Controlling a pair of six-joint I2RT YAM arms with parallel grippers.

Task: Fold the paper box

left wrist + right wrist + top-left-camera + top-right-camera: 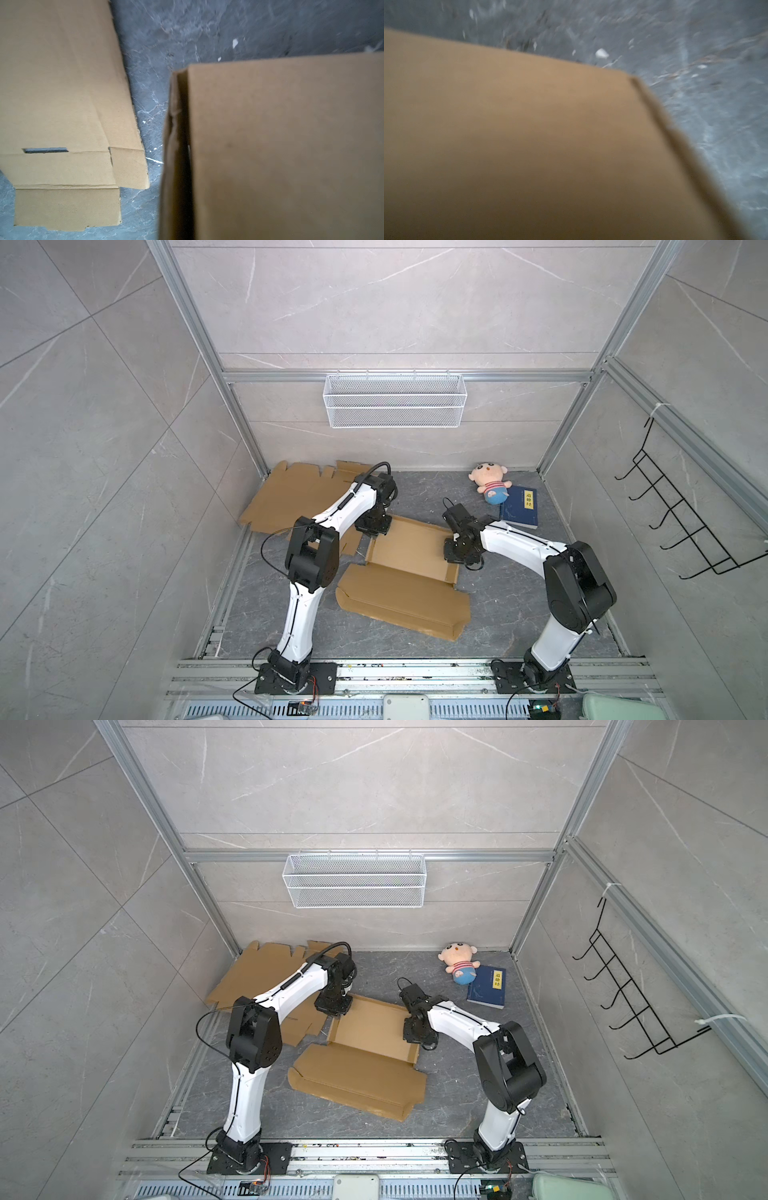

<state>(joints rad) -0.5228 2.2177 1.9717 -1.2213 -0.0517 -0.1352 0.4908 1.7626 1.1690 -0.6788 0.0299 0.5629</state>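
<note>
The paper box (409,549) is brown cardboard, lying half-formed mid-floor in both top views, its base (370,1027) ringed by low raised walls. Its lid panel (399,605) lies flat toward the front. My left gripper (374,529) is shut, pointing down at the box's far left corner. In the left wrist view a box panel (280,145) and the wall edge fill the near side and the fingers are hidden. My right gripper (453,553) is down at the box's right wall. The right wrist view is blurred cardboard (529,145), so its jaws do not show.
A second flat cardboard sheet (291,497) lies at the back left, partly under my left arm, and also shows in the left wrist view (58,93). A plush doll (490,487) and blue book (519,508) sit back right. A wire basket (395,402) and hook rack (685,522) hang on the walls.
</note>
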